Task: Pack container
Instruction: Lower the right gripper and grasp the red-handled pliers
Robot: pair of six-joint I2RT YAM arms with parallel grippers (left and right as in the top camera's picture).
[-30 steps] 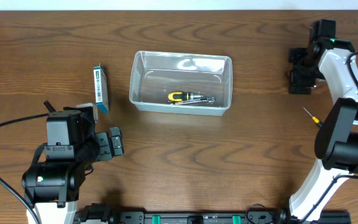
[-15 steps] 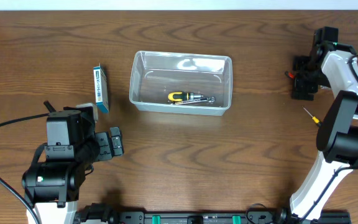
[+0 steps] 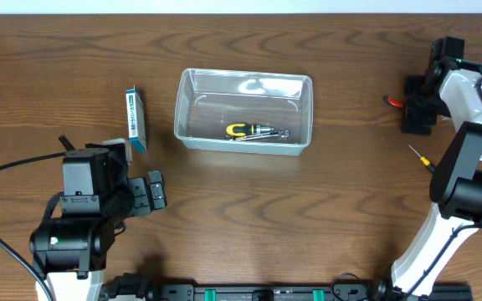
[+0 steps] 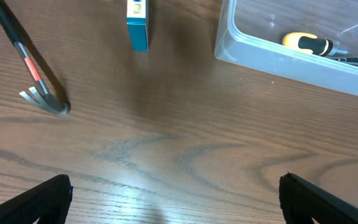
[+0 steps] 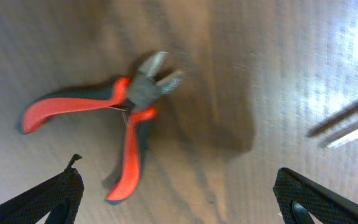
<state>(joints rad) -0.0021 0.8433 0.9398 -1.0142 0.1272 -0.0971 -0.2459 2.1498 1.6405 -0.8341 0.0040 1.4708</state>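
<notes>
Pliers (image 5: 126, 102) with red handles lie just ahead of the right hand (image 5: 178, 186), which is wide open and empty near the desk's (image 3: 350, 209) right edge, handles splayed toward it, the container (image 3: 245, 77) well apart leftward at mid-desk.

Dark brown wood-grain table (image 3: 325, 217) fills view; pale strip (image 3: 224, 5) along far edge; soft glare on surface.

overhead looks straight down on the whole tabletop (image 3: 325, 209). left wrist sits high, facing forward, sharing the container (image 4: 278, 56) with it; right wrist looks closely down on pliers (image 5: 138, 93).
</notes>
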